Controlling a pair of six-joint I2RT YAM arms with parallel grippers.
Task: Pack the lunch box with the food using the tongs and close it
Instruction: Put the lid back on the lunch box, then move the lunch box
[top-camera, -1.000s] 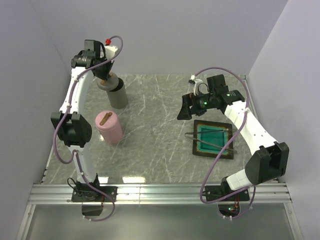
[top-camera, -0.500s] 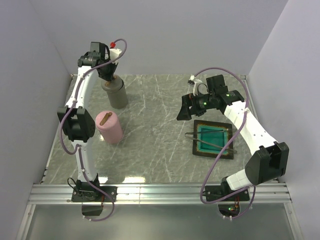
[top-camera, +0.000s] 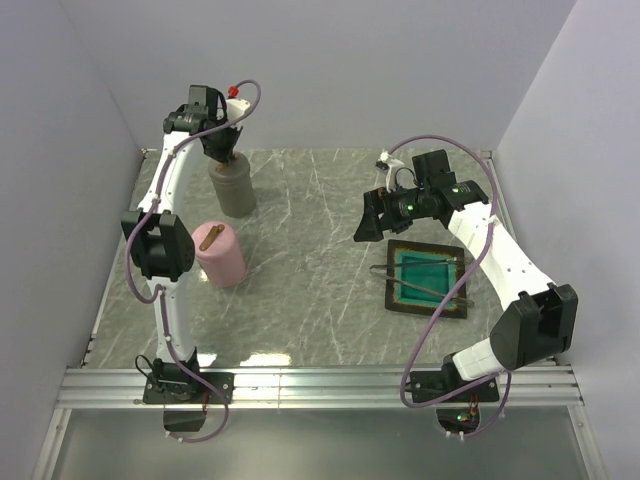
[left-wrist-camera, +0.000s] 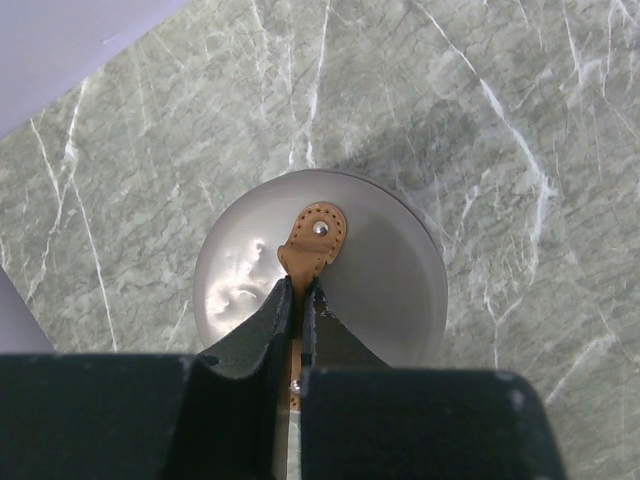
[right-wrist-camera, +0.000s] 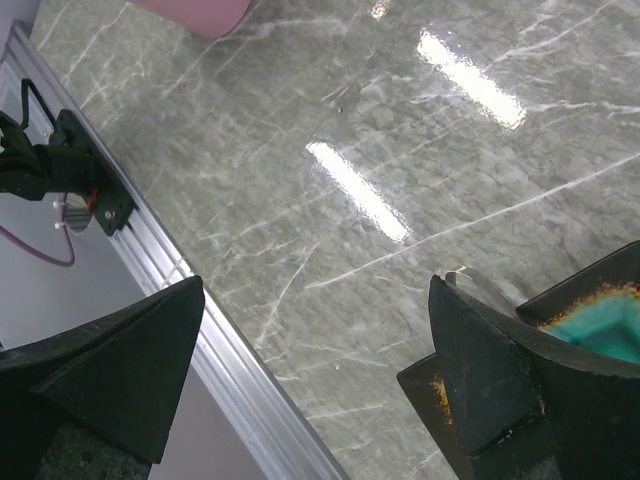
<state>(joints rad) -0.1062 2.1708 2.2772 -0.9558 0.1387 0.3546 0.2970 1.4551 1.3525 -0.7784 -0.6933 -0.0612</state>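
A grey cylindrical lunch box container (top-camera: 233, 190) stands at the back left, with a tan leather strap (left-wrist-camera: 315, 235) on its round lid (left-wrist-camera: 380, 270). My left gripper (top-camera: 222, 153) (left-wrist-camera: 302, 292) is directly above it, shut on that strap. A pink container (top-camera: 220, 254) with its own strap stands nearer. The tongs (top-camera: 415, 283) lie across a dark tray with a teal inside (top-camera: 455, 306) on the right. My right gripper (top-camera: 378, 215) (right-wrist-camera: 318, 285) hovers wide open just left of the tray (right-wrist-camera: 590, 280), holding nothing. The food is out of view.
Walls close in the table at the back and on both sides. An aluminium rail (top-camera: 320, 385) runs along the near edge by the arm bases, and it shows in the right wrist view (right-wrist-camera: 250, 400). The pink container's edge (right-wrist-camera: 195, 12) shows at the top there.
My left gripper has moved a little to the right with the strap in it, and the grey container's lid has come down level onto it. The right arm has not moved.
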